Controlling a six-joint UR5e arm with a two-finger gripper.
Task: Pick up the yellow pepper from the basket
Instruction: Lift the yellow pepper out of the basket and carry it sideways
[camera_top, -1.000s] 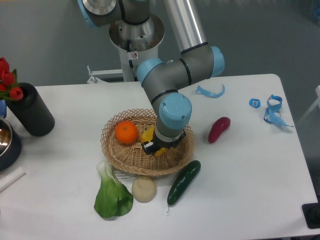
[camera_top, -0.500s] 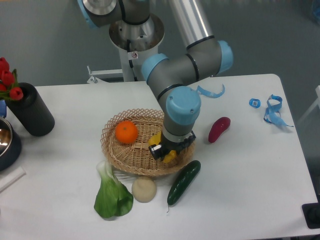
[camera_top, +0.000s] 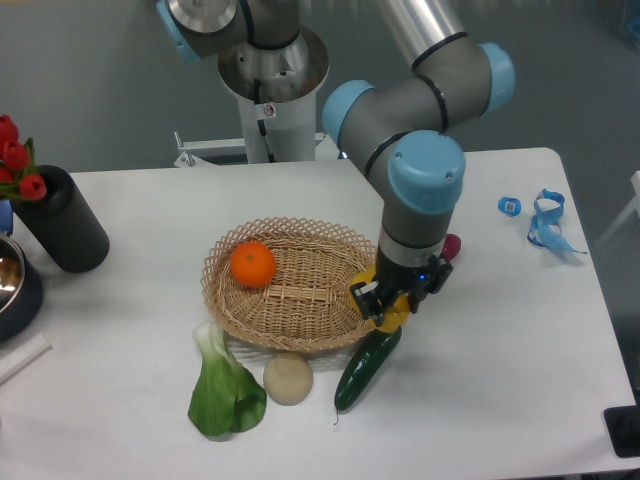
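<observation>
My gripper is shut on the yellow pepper, of which only a small yellow part shows between and below the black fingers. It hangs just past the right rim of the wicker basket, above the top end of the cucumber. In the basket, an orange fruit sits at the left.
A pale round vegetable and a bok choy lie in front of the basket. A dark red vegetable shows behind the arm. Blue straps lie at the right. A black cylinder with red flowers stands at the left.
The gripper has carried the yellow pepper rightwards out of the basket, from its middle to beyond the right rim. The rest has stayed put.
</observation>
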